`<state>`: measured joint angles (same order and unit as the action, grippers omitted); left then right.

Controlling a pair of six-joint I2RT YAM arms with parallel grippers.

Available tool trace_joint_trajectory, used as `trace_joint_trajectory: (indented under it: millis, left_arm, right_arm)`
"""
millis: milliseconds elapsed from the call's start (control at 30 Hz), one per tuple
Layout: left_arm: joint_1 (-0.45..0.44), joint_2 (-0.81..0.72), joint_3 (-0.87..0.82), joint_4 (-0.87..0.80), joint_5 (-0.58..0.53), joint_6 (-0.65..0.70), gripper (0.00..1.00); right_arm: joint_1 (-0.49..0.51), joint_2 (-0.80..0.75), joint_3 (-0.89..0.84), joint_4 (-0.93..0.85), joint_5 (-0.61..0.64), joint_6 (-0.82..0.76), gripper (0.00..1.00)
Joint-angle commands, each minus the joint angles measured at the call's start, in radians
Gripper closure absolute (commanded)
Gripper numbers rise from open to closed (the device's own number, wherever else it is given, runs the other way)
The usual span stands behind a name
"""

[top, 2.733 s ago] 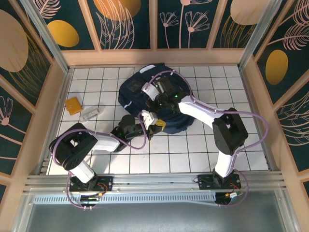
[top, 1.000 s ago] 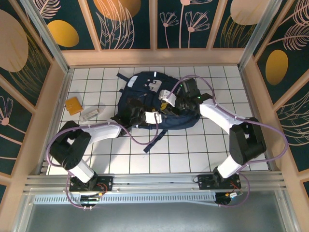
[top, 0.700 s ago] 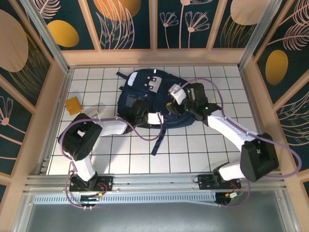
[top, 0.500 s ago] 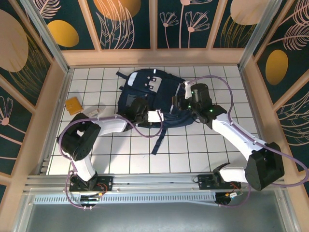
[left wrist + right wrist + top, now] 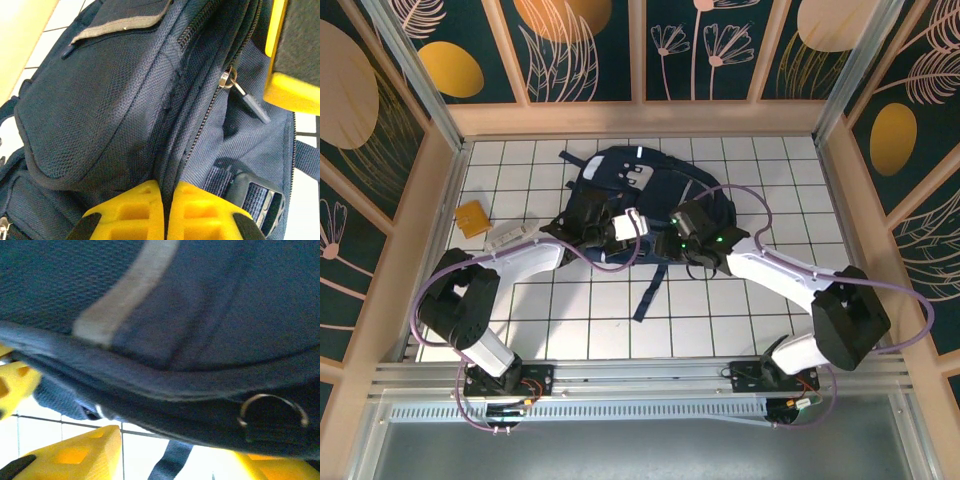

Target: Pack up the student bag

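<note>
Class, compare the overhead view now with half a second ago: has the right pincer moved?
Yes. The right pincer has moved toward the near edge of the table, away from the back wall, to the near side of the student bag.

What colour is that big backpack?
The backpack is navy blue, shown best in the left wrist view.

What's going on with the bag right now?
Both arms are at the student bag, which lies flat mid-table. The left gripper is shut at a fabric fold beside the main zipper. The right gripper is open at the bag's near edge. An orange packet and a white item lie outside the bag, to its left.
</note>
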<state>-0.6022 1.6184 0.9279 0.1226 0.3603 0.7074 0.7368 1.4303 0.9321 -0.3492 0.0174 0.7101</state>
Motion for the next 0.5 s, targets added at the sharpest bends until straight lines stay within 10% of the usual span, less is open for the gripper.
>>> trace_joint_trajectory:
  millis: [0, 467]
  left_arm:
    - [-0.006, -0.019, 0.052, 0.011, 0.108, -0.077, 1.00]
    - [0.008, 0.018, 0.128, -0.058, 0.311, -0.229, 1.00]
  right_arm:
    - [0.045, -0.022, 0.040, -0.043, 0.115, 0.039, 0.54]
    - [0.134, 0.039, 0.069, -0.004, 0.533, 0.065, 0.66]
